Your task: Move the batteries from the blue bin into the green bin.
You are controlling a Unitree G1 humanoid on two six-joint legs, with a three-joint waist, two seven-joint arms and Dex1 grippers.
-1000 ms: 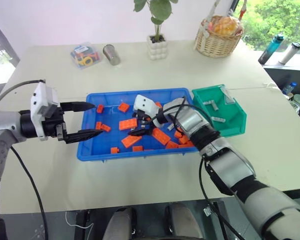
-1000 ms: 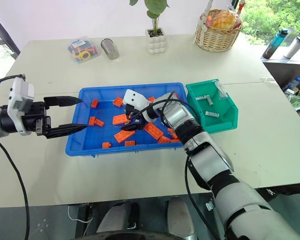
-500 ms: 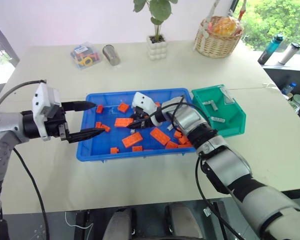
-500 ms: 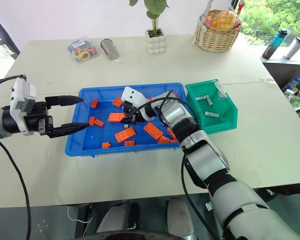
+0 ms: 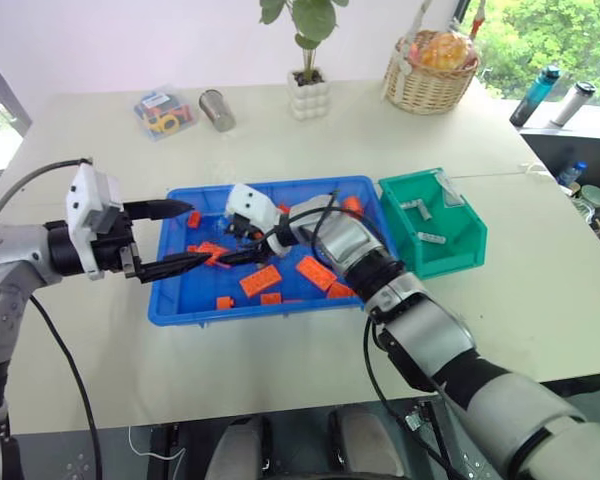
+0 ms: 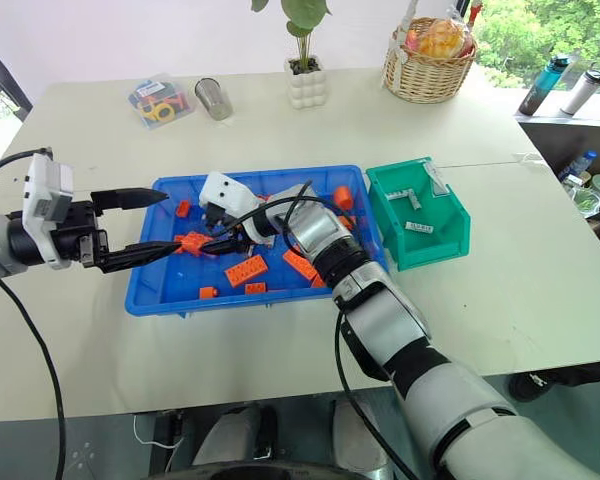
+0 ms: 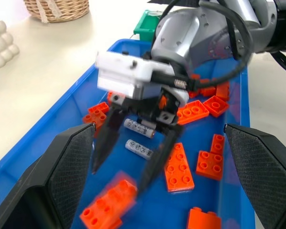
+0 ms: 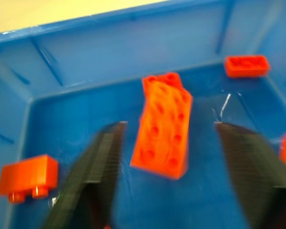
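The blue bin (image 5: 260,315) lies mid-table with orange bricks scattered in it. Two batteries (image 7: 139,148) lie side by side on its floor, just behind my right gripper's fingers. My right gripper (image 7: 120,177) reaches left across the bin and is open, with an orange brick (image 8: 164,129) lying on the bin floor between its fingers. Over the bin's left end my left gripper (image 5: 198,232) hovers open and holds nothing. The green bin (image 5: 460,250) stands against the blue bin's right side and holds a few batteries (image 5: 430,237).
At the far edge of the table stand a potted plant (image 5: 308,95), a wicker basket (image 5: 430,80), a metal cup (image 5: 217,110) and a clear box (image 5: 162,112). Bottles (image 5: 540,95) stand beyond the table on the right.
My right gripper has moved left across the blue bin toward the left gripper; it was shut half a second ago and is open again. An orange brick shifted left with it. The left arm stayed put.
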